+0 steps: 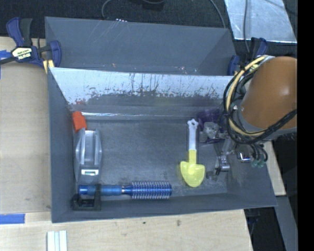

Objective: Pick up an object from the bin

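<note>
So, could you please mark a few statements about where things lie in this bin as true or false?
1. The blue brush lies along the lower edge of the bin floor in the camera view. True.
2. The yellow scoop with a white handle lies at the bin's left end. False: it lies at the right, close beside the gripper.
3. The clear bottle with an orange cap lies at the left. True.
4. The gripper hangs over the blue brush. False: it is at the bin's right, apart from the brush.
</note>
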`<state>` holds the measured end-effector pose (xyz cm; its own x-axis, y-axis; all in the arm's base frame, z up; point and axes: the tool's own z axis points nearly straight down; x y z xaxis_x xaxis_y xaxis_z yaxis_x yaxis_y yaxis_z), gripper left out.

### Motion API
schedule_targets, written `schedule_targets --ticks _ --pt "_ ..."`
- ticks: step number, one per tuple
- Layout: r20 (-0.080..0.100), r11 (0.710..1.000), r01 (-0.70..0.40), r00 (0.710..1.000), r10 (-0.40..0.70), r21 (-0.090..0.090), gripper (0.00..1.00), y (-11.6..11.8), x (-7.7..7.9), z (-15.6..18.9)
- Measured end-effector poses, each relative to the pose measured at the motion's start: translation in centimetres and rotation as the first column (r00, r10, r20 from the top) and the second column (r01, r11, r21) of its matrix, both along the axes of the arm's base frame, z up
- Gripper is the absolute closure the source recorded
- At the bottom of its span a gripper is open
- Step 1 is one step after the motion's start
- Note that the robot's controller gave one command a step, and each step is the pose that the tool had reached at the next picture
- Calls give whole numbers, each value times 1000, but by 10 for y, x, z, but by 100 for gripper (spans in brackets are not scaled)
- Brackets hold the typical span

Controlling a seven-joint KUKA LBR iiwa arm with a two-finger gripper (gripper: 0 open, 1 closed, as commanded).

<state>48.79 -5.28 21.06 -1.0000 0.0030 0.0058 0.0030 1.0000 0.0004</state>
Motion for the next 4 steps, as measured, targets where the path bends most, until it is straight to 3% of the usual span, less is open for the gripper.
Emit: schedule_targets --ticks 1,2,3,4 --pt "9 1000 -2 1000 2 -1 0 0 2 4" --pt "12 1000 -23 1000 23 -2 0 -10 7 -60" --pt "1 1000 -29 1000 29 0 0 -13 3 -110" --pt "12 984 177 984 -177 0 0 -23 7 -110"
